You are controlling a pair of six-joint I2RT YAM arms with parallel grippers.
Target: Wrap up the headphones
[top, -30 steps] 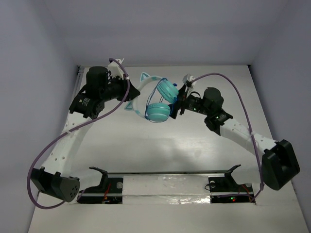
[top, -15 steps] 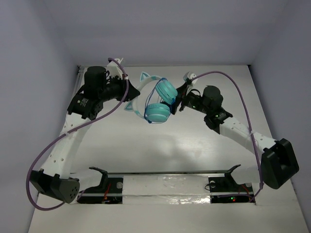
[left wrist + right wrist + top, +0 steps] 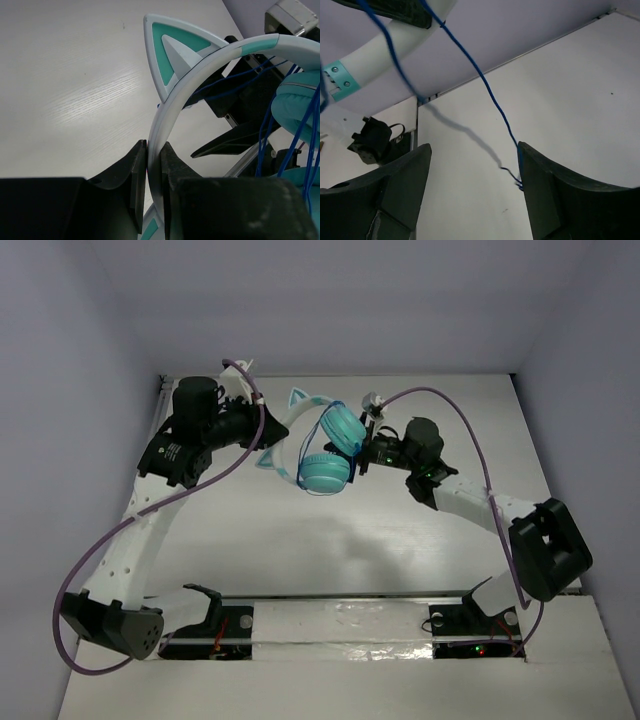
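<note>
Left hand (image 3: 154, 150) clamping headphones (image 3: 325, 455) by headband (image 3: 200, 65); right hand (image 3: 475, 165) gaping, cord (image 3: 485, 82) passing between. Mid-wrap; next needing pinch on cord, loop round earcups (image 3: 325, 472).

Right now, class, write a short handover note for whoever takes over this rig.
Left gripper: fingers shut on the headband.
Right gripper: open, the cord running between its fingers, ungripped.
Headphones: held up above the table.
Done: several turns of cord cross the earcups.
Left: wind on the loose tail.
</note>
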